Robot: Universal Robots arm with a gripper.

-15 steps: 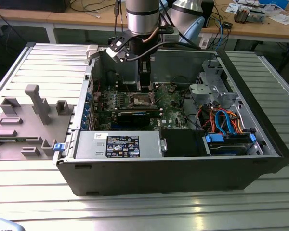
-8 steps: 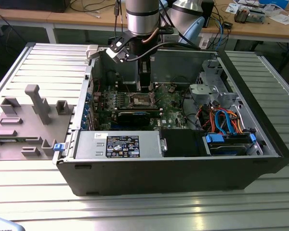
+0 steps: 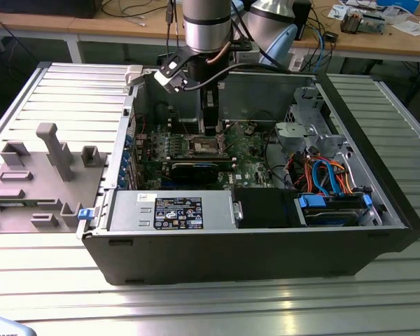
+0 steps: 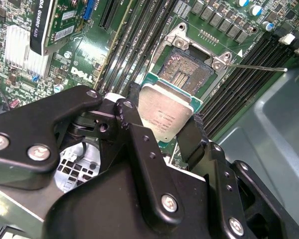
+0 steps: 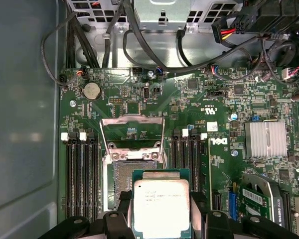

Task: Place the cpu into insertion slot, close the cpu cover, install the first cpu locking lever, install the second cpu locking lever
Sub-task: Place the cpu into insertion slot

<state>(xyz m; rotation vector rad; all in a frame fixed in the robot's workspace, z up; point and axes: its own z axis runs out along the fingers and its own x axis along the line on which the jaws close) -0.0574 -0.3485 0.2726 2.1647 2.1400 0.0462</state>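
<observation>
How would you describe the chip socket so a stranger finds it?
Inside the open computer case lies a green board. Between its two banks of long black memory slots sits the socket: square, silver-framed, with a dark speckled centre, unlike the narrow slots.

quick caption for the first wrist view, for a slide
Hand holding the cpu near the open slot, cover raised.
</observation>
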